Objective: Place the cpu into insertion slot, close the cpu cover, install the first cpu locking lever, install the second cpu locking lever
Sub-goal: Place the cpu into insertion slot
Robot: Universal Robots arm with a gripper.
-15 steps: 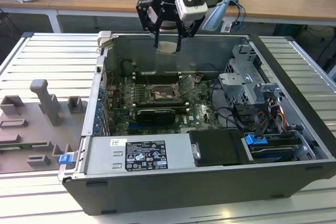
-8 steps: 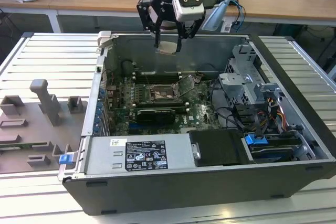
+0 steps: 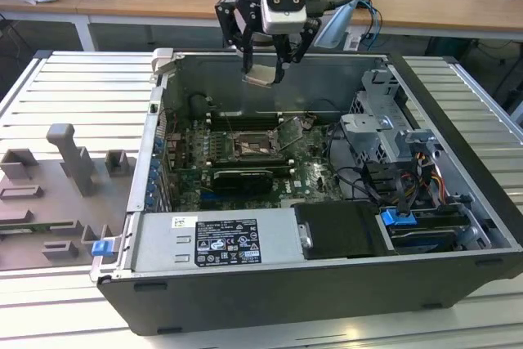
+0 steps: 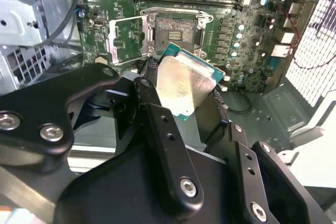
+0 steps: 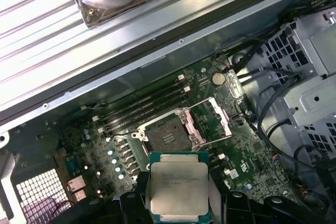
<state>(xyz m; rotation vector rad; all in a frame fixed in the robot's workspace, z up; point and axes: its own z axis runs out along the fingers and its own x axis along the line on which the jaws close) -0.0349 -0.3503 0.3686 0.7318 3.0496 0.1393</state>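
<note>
My gripper (image 3: 263, 69) hangs above the open computer case, shut on the cpu (image 3: 261, 78), a flat square chip with a pale metal face. In both wrist views the cpu (image 4: 184, 83) (image 5: 178, 187) sits between the black fingers (image 4: 149, 95), held by two opposite edges. The insertion slot (image 3: 254, 146) (image 4: 178, 30) (image 5: 168, 135) lies bare on the green motherboard, well below the chip. The cpu cover (image 3: 292, 131) (image 4: 128, 38) (image 5: 216, 119) stands swung open beside the slot. I can make out the locking levers.
Long black memory slots (image 3: 245, 120) run behind the socket, and a black card (image 3: 241, 177) lies in front of it. A drive cage (image 3: 384, 132) and cable bundles (image 3: 384, 181) fill the case on the exterior view's right. A grey fixture tray (image 3: 57, 194) sits outside the case.
</note>
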